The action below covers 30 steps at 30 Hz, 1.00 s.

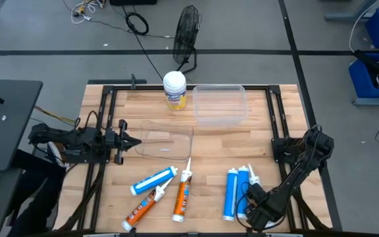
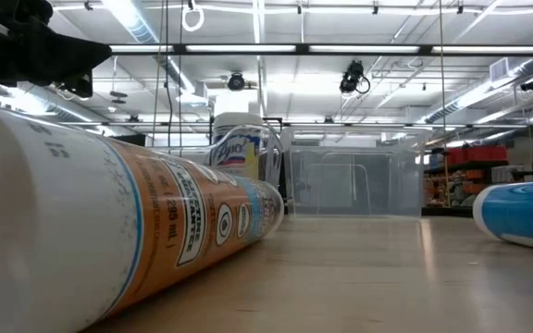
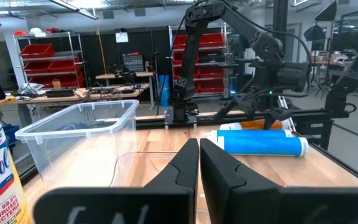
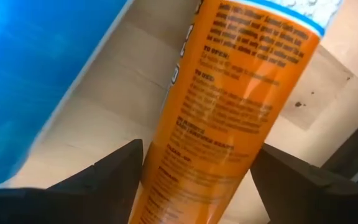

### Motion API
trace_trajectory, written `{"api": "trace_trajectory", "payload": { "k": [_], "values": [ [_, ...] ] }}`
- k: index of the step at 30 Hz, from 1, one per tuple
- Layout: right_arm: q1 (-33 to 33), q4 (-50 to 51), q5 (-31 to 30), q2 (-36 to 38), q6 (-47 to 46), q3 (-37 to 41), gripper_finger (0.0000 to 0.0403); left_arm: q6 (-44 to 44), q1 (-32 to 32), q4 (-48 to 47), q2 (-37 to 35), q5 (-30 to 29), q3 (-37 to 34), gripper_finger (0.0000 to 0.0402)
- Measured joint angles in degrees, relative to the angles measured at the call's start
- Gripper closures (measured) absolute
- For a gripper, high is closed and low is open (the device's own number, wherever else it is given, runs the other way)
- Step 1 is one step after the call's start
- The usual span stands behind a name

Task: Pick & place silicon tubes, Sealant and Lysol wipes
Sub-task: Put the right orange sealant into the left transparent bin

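- Right gripper (image 4: pixel 197 149) sits low at the near right corner of the table (image 1: pixel 268 141). Its jaws are apart, straddling an orange cartridge (image 4: pixel 241 106) with a blue cartridge (image 4: pixel 36 68) right beside it.
- Looks like the grab step on that tube. Next it needs to squeeze evenly, then lift straight up without nudging the blue one.
- Left gripper (image 1: pixel 127 140) is pinched together, waiting at the left side.
- Lysol wipes (image 1: pixel 175 90) stand upright at the far edge, just beside the clear bin (image 1: pixel 220 104).
- Butcher-block top, workshop floor with a fan (image 1: pixel 187 36), and shelves with red bins (image 3: pixel 48 65).
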<state>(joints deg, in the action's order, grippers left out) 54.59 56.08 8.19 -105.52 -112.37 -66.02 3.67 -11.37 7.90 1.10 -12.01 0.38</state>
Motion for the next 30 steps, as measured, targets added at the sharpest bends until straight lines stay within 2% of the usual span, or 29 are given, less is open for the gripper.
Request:
{"api": "trace_trajectory", "payload": {
  "k": [10, 18, 21, 30],
  "values": [
    [-0.3, -4.2, 0.6, 0.1, -0.5, 4.1, 0.0147, 0.0, 0.0, 0.5, 0.0, 0.0, 0.0, 0.0383],
    [-0.2, -4.7, -1.4, 0.2, 0.6, 4.3, 0.0179, 0.0, 0.0, 0.5, 0.0, 0.0, 0.0, 0.0383],
    [-0.2, -4.4, -4.1, 0.6, 0.8, 4.4, 0.0199, 0.0, 0.0, 0.5, 0.0, 0.0, 0.0, 0.0383],
    [-0.3, -0.7, -14.9, 3.1, 0.5, 4.7, 0.0200, -1.6, 0.0, 1.4, 0.0, 0.0, 0.0, 0.0383]
  ]
}}
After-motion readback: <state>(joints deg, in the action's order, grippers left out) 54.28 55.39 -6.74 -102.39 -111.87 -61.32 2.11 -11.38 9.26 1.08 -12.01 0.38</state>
